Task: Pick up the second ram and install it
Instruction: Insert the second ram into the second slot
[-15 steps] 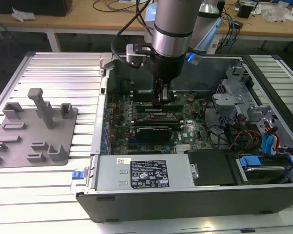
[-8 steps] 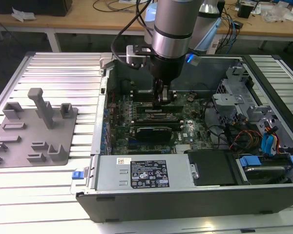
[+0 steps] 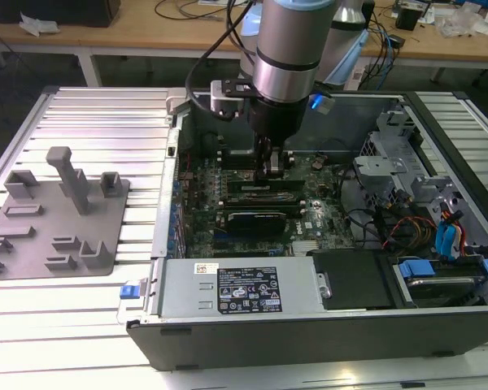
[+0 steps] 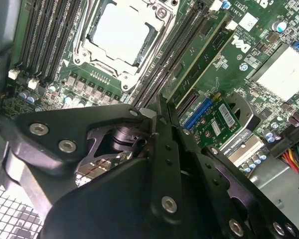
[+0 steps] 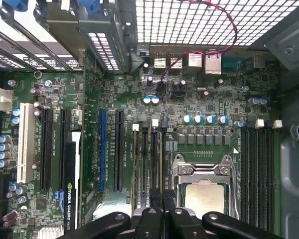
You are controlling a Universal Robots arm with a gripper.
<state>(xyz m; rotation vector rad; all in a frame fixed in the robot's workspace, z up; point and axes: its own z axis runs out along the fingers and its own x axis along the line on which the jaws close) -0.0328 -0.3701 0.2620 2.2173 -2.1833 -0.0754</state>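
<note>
Your arm reaches straight down into the open dark-grey computer case [image 3: 309, 329], which lies on its side on the ribbed aluminium table [image 3: 106, 114]. The black pincer [image 3: 272, 166] hangs low over the green motherboard [image 3: 203, 191], near the middle of the case.

In the second wrist view you see the pincer [image 4: 155, 110] with its fingers [image 4: 164, 134] drawn close together, with hardly a gap at the tips. The second ram [image 4: 199, 57], a long, thin green circuit-board stick, hangs on edge from the fingertips above the dark memory slots just beside the square silver processor [image 4: 119, 30]. Its near end runs right up to the fingertips. The pads are pinching its edge.

In the first wrist view the pincer [image 5: 163, 199] sits over the same bank of slots, with the processor [image 5: 204, 195] just beside it and a black expansion card [image 5: 70, 194] well off on the other side, past a blue slot [image 5: 102, 149].

On the exterior view's left, a flat grey moulded holder [image 3: 106, 203] with upright posts and shallow pockets lies on the table, well apart from the pincer. A silver power-supply box [image 3: 187, 301] sits along the case's near wall.
</note>
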